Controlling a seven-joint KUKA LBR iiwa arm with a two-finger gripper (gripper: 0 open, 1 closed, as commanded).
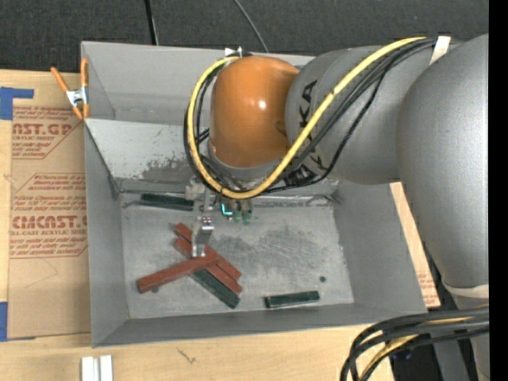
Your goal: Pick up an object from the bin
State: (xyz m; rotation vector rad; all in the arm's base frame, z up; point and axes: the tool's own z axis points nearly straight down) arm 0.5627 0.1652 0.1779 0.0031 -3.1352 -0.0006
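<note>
- Black letters on the arm's [373, 125] grey shell read "KA"; the yellow cables cross over the rest of the word.
- The arm comes in from the right, its orange domed cover [246, 109] above the back of the grey metal bin [107, 236], with the wrist pointing straight down.
- The gripper [202, 243] hangs low over the bin's left-centre, its tip at the top of a small heap of reddish-brown flat sticks [190, 267]; I cannot tell whether it is open or closed, or whether it grips a stick.
- A dark green flat bar [218, 286] lies under the heap's front edge.
- A second dark green bar [167, 201] lies along the back wall, and a third dark green bar [292, 298] lies near the front wall, well apart from the heap.
- The floor's right half is bare except for the third green bar.
</note>
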